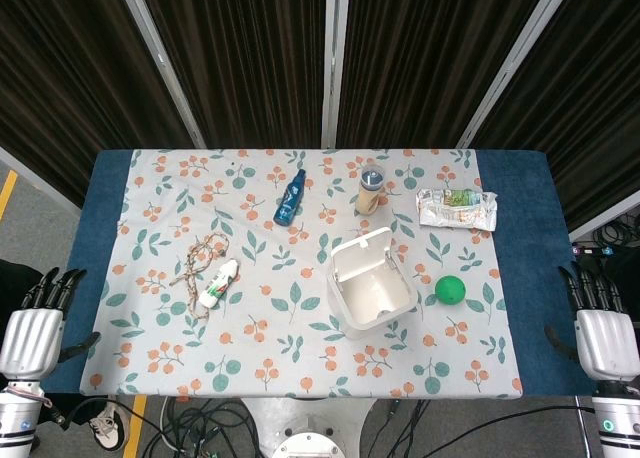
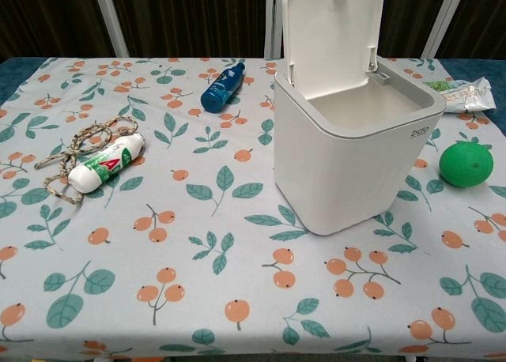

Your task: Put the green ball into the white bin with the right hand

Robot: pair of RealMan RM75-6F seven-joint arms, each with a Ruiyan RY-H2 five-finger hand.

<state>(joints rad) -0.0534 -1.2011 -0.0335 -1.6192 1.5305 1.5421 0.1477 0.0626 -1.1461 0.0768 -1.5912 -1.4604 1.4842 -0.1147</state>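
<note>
I see the small round green ball (image 1: 450,289) lying on the floral-cloth tabletop (image 1: 150,208), just to the right of the white plastic bin (image 1: 372,296), whose hinged lid stands open. My right robot hand (image 1: 607,330) waits off the tabletop's right edge, fingers straight and slightly apart, holding nothing; my left robot hand (image 1: 32,328) sits likewise off the left edge. Behind the bin I make out a crumpled foil snack packet (image 1: 456,208), a small capped cup (image 1: 371,188) and a blue bottle (image 1: 290,197). Over to the left, a white tube (image 1: 218,283) lies against a coil of braided rope (image 1: 198,262).
</note>
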